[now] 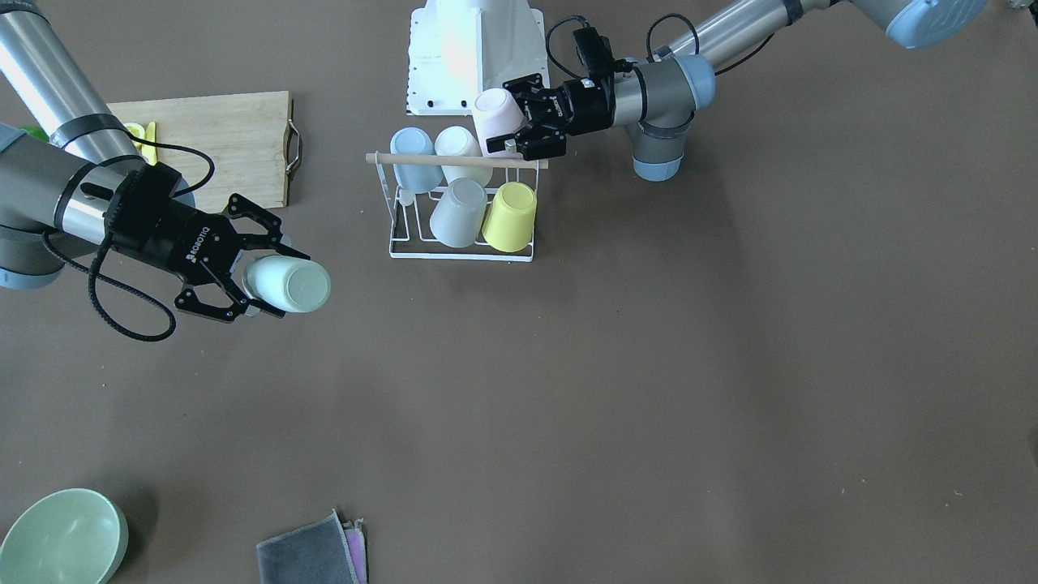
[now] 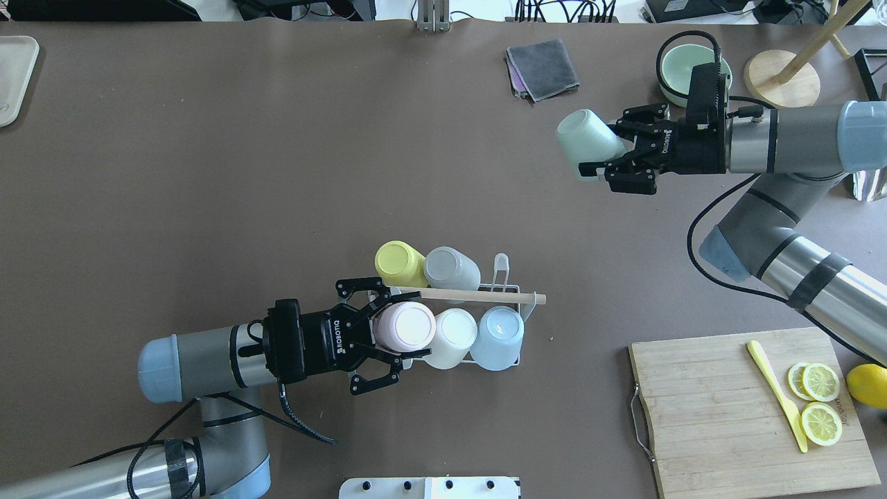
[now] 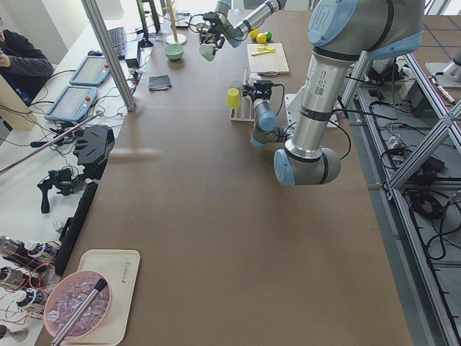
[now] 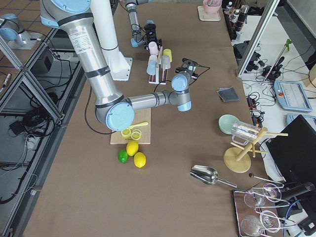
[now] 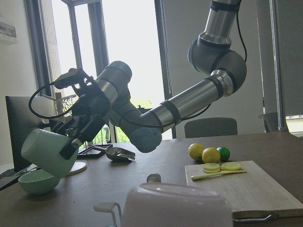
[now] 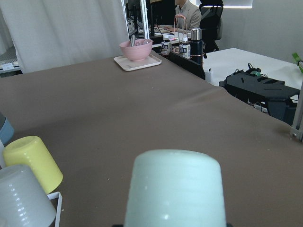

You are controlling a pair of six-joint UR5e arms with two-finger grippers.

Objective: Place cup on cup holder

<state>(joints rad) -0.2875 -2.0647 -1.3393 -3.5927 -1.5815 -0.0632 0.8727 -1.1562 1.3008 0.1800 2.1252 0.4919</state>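
Note:
The cup holder (image 1: 454, 160), a white wire rack with a wooden rod on top, stands mid-table and also shows in the overhead view (image 2: 471, 296). It carries a yellow cup (image 2: 398, 263), a grey cup (image 2: 450, 267), a white cup (image 2: 454, 336) and a blue cup (image 2: 499, 336), all upside down. A pink cup (image 2: 405, 329) sits at the rack's near end. My left gripper (image 2: 407, 326) is shut on the pink cup (image 1: 495, 112). My right gripper (image 2: 601, 147) is shut on a pale green cup (image 2: 585, 142) and holds it in the air far from the rack.
A wooden cutting board (image 2: 727, 409) with lemon slices and a yellow knife lies at the near right. A green bowl (image 2: 682, 69), a folded grey cloth (image 2: 544, 66) and a wooden stand (image 2: 783, 76) are at the far right. A white base plate (image 1: 474, 57) sits in front of the rack.

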